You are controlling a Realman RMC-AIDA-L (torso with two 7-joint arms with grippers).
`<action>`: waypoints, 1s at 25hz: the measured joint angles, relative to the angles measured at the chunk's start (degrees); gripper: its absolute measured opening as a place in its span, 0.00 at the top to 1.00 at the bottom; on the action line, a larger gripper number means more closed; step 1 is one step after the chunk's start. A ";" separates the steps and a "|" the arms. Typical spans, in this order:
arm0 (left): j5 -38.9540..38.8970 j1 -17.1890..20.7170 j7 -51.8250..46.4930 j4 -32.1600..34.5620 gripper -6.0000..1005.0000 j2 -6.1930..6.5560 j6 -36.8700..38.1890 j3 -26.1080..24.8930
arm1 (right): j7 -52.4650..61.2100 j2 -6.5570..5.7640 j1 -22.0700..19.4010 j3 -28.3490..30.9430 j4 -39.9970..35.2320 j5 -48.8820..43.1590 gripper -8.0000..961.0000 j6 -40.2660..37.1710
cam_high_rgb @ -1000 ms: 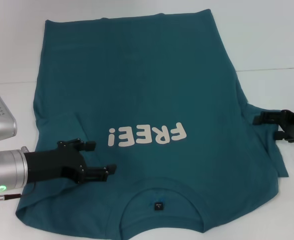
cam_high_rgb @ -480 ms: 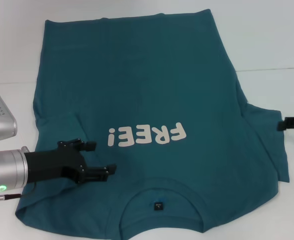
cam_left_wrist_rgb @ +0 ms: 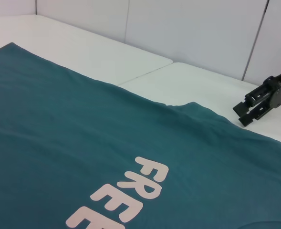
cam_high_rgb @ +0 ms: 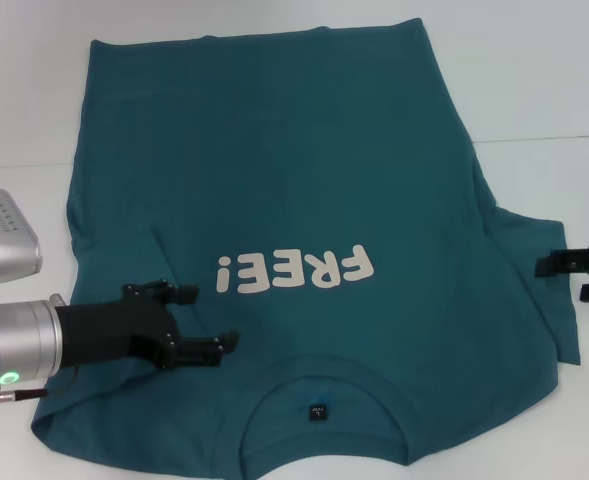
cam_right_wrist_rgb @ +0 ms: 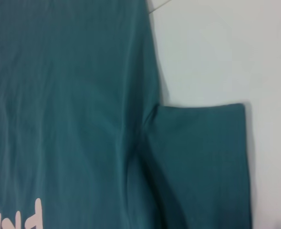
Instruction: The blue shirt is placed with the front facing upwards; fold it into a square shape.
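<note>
The blue shirt (cam_high_rgb: 294, 200) lies spread front up on the white table (cam_high_rgb: 534, 90), cream "FREE!" lettering (cam_high_rgb: 294, 270) showing and the collar (cam_high_rgb: 319, 400) toward me. My left gripper (cam_high_rgb: 202, 318) hovers open over the shirt's left shoulder area, just left of the collar. My right gripper (cam_high_rgb: 569, 278) is open at the outer edge of the right sleeve (cam_high_rgb: 534, 290), holding nothing. It also shows in the left wrist view, right gripper (cam_left_wrist_rgb: 244, 113) just beyond the shirt's edge. The right wrist view looks down on the flat right sleeve (cam_right_wrist_rgb: 202, 162).
A seam in the table (cam_high_rgb: 544, 138) runs across to the right of the shirt. The shirt's hem (cam_high_rgb: 254, 40) lies at the far side.
The right gripper drew back to the right off the sleeve, then returned slightly left and lower. The sleeve now lies flatter. The left gripper shifted slightly right.
</note>
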 joint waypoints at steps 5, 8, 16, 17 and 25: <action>0.00 0.00 0.00 -0.01 0.07 0.00 -0.02 0.08 | 0.14 0.56 0.13 -0.29 0.14 -0.09 0.03 0.64; 0.00 -0.06 0.00 -0.01 0.07 0.00 -0.04 0.08 | 0.16 0.71 0.22 -0.42 0.47 -0.04 0.03 1.27; 0.00 -0.09 0.00 -0.01 0.07 0.00 -0.06 0.07 | 0.17 1.38 0.71 -0.12 1.21 0.40 0.03 2.52; 0.00 -0.09 0.00 -0.01 0.07 0.00 -0.06 0.07 | 0.17 1.52 0.78 0.00 1.25 0.50 0.03 2.52; 0.00 -0.09 0.00 -0.01 0.07 0.00 -0.06 0.07 | -0.02 2.69 1.01 0.10 1.77 3.12 0.04 2.58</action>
